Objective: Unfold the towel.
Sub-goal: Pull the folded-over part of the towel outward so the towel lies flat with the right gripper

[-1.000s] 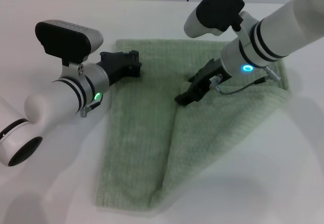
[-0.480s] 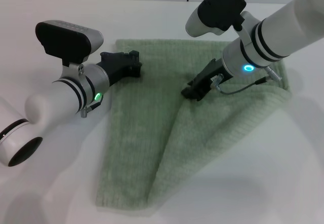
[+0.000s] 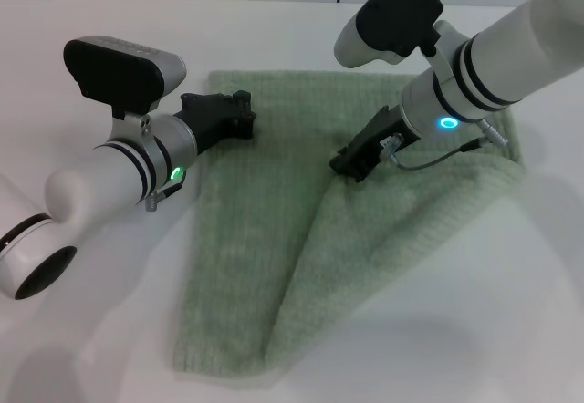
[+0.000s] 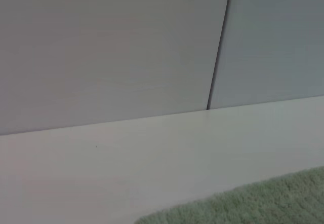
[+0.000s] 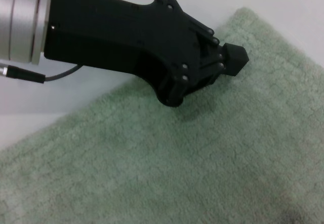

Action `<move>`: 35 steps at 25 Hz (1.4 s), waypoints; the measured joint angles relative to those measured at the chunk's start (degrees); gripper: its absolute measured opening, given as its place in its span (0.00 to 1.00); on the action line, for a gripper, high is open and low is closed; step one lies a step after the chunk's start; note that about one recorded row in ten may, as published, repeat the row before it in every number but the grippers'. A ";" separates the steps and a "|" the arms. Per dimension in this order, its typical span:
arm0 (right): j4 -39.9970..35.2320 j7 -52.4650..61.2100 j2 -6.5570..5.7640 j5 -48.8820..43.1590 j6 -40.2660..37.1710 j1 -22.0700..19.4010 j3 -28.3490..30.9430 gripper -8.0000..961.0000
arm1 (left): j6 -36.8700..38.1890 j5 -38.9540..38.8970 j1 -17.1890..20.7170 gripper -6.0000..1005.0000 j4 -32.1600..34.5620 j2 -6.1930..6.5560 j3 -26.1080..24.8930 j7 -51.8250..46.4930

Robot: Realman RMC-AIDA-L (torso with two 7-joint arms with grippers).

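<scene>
The pale green towel (image 3: 239, 266) lies on the white table (image 3: 82, 330), with a flap from its right side folded diagonally over the middle. My right gripper (image 3: 350, 165) is low over the towel's centre, closing on the corner of that flap. My left gripper (image 3: 243, 116) rests at the towel's far left edge. The right wrist view shows the left gripper (image 5: 233, 60) with its black fingers closed to a single tip just above the towel (image 5: 177, 178). Whether cloth is pinched there is hidden. A strip of towel (image 4: 263, 203) edges the left wrist view.
A wall of pale panels with a dark seam (image 4: 217, 57) stands behind the table's far edge. Bare white tabletop (image 3: 511, 312) surrounds the towel on the right, at the front and on the left. A thin cable (image 3: 429, 159) loops from the right wrist over the towel.
My right gripper has moved a little right and away and has nearly closed at the flap's corner. The left arm has not moved.
</scene>
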 joint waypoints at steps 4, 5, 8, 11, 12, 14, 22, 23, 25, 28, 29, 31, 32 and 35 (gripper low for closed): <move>-0.15 -0.01 0.00 -0.09 -0.06 -0.07 -0.03 0.11 | 0.00 0.01 0.00 0.00 0.00 0.03 -0.01 -0.02; -0.17 -0.01 0.00 -0.09 -0.07 -0.08 -0.03 0.10 | 0.00 0.01 0.00 0.00 0.00 0.03 -0.01 -0.02; -0.22 -0.03 0.00 -0.11 -0.08 -0.09 -0.03 0.08 | 0.00 0.00 0.03 0.00 0.00 0.09 -0.13 0.03; -0.24 -0.04 0.00 -0.19 -0.08 -0.08 -0.03 0.05 | 0.00 0.01 0.05 0.00 0.00 0.09 -0.17 0.03; -0.26 -0.04 0.00 -0.21 -0.10 -0.08 -0.03 0.05 | 0.00 0.06 0.06 0.00 0.00 0.09 -0.18 0.04; -0.31 -0.05 0.00 -0.23 -0.17 -0.07 -0.03 0.05 | 0.00 0.10 0.07 0.00 0.00 0.09 -0.18 0.05; -2.14 0.05 0.00 -0.38 -1.50 -0.22 -0.03 0.05 | 0.00 0.23 0.16 0.00 0.00 0.16 -0.18 0.08; -3.30 0.31 -0.04 -0.47 -2.47 -0.61 -0.03 0.05 | 0.00 0.28 0.25 0.00 0.00 0.19 -0.18 0.08; -3.88 0.41 -0.06 -0.50 -2.98 -0.80 -0.03 0.05 | 0.00 0.30 0.29 0.00 0.00 0.19 -0.18 0.08; -6.43 1.93 -0.14 -1.91 -4.40 -1.73 -0.03 0.05 | 0.00 0.35 0.36 0.00 0.09 0.17 -0.13 0.09; -7.48 2.62 -0.15 -2.81 -4.65 -2.13 -0.03 0.05 | 0.00 0.36 0.35 0.00 0.17 0.16 -0.10 0.10; -9.97 3.85 -0.15 -4.52 -5.26 -3.15 -0.02 0.05 | -0.03 0.36 0.32 0.00 0.31 0.11 -0.01 0.13; -9.97 3.85 -0.15 -4.52 -5.26 -3.15 -0.02 0.05 | -0.03 0.36 0.32 0.00 0.31 0.11 -0.01 0.13; -13.96 4.69 -0.15 -5.56 -6.89 -4.87 -0.02 0.05 | -0.07 0.36 0.34 0.00 0.29 0.10 0.10 0.15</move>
